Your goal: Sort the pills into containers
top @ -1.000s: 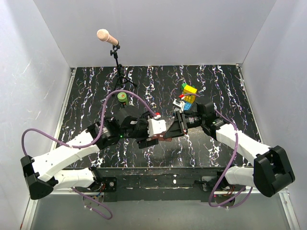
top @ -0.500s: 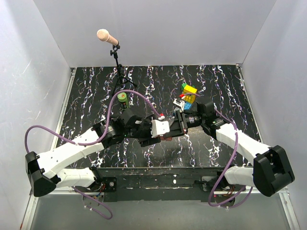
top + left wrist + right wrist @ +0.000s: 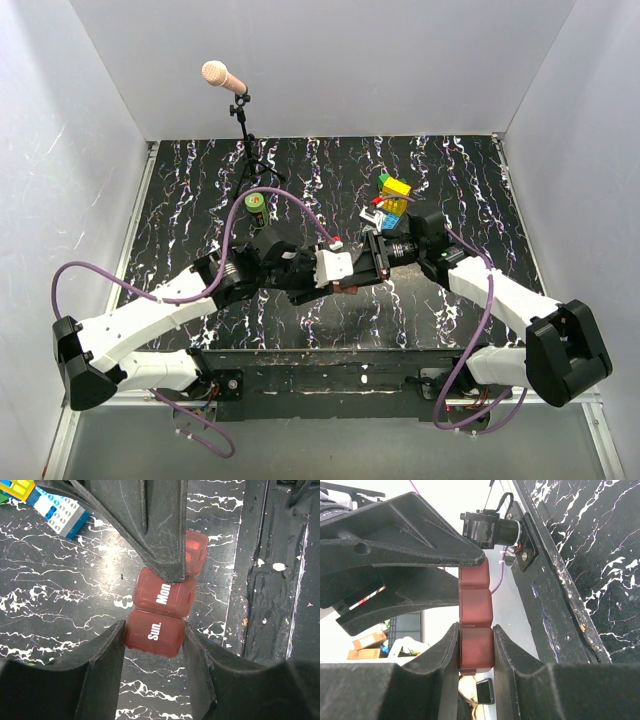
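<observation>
**A:** Where is the pill box?

**B:** The red-brown pill box (image 3: 161, 611) hangs between the 2 tools. The left tool (image 3: 154, 628) is clamped across the compartment marked "Sun.", 1 finger touching each side. The right tool (image 3: 475, 630) grips an end compartment the same way, narrow and tight on it.

**A:** What can't you make out?

**B:** In the left wrist view, 1 finger (image 3: 160, 530) of the right tool covers the box past "Mon", and the next compartment shows only as a red corner. I cannot tell what lies inside the box. From above, the tools hide nearly all of it.

**A:** And the room around them?

**B:** The desk's near edge runs on the near side of both tools. The brick stack (image 3: 394, 195) stands near the right tool, on its far side. The green bottle (image 3: 256, 206) stands upright beyond the left tool, well apart, with the microphone (image 3: 222, 77) on its stand farther back. Bare marbled desk shows outward of each tool, toward the side walls.
</observation>
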Robot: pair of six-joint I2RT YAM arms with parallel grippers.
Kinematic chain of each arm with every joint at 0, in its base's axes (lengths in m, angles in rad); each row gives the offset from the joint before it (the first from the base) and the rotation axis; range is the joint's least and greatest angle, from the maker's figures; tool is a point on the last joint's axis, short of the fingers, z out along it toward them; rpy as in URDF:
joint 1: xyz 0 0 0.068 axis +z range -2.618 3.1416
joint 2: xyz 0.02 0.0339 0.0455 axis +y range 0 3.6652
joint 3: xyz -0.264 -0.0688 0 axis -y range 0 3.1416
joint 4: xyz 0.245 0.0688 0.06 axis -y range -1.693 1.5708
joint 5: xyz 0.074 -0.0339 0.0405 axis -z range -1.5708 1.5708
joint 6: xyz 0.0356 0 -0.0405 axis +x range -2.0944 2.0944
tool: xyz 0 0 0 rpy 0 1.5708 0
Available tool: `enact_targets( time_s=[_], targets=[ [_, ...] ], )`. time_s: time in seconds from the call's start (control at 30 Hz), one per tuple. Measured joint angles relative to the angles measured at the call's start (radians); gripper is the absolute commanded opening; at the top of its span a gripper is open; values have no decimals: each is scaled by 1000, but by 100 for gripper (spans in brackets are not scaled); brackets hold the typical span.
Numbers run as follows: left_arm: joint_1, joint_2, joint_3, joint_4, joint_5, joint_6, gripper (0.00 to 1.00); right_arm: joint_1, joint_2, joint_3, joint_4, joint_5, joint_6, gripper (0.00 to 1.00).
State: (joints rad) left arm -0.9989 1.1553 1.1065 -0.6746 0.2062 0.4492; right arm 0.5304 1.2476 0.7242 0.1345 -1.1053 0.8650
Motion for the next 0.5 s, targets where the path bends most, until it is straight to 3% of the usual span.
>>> enact_targets(
  time_s=[0.13,0.27,0.5],
  targets=[
    [0,6,10,-18,12,-4,34,0,3,0,0,-2,0,1],
    [0,22,30,-37,21,-4,24,0,3,0,-6,-3,-4,1],
    [0,35,70,-93,50,-23,23,1,3,0,-29,-17,-31,1]
  ],
)
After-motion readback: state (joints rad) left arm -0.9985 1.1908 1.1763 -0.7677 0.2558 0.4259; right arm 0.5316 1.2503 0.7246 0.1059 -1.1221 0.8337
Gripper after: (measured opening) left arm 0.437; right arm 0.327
